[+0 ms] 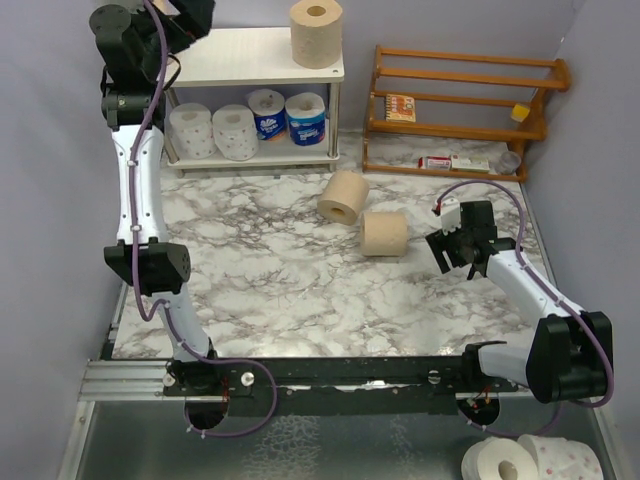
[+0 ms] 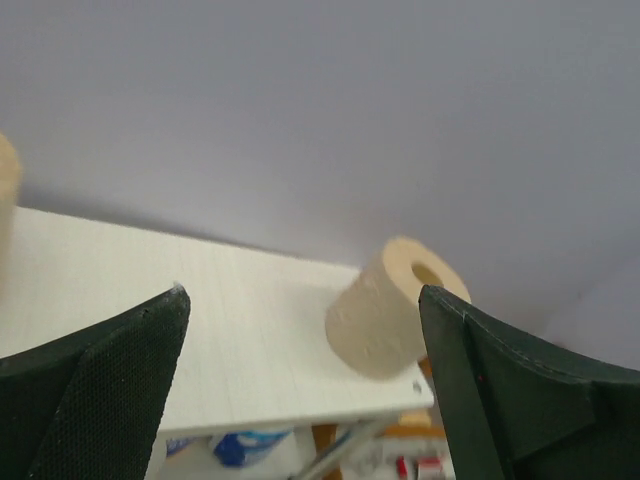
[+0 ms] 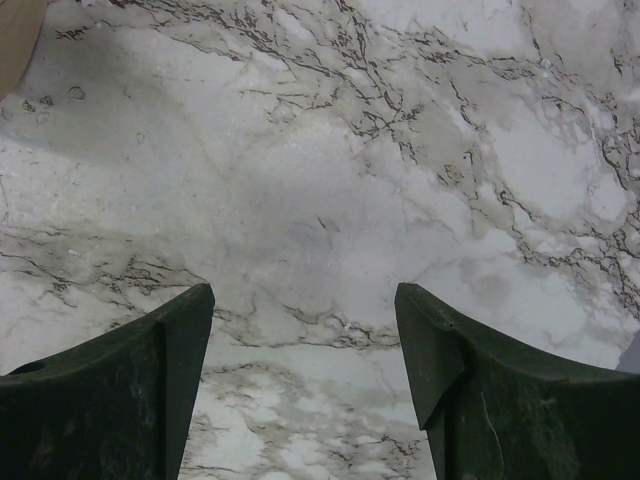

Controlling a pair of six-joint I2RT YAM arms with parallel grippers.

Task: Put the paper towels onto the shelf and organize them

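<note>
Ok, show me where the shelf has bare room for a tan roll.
The top board is bare in the middle, between the left gripper over its left end and the upright tan roll at its right end. The lower tier is crowded: two dotted rolls and two blue-wrapped rolls fill it side by side.

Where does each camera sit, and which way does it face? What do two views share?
Top external: above and behind the arm bases, looking down on the marble table, white shelf and wooden rack; both arms show.
Left wrist: on the raised left tool, facing across the shelf's top board toward the wall; two open fingers show.
Right wrist: on the right tool, facing down at the marble; two open fingers show.
Shared: top external and left wrist both show the tan roll on the top board.
</note>
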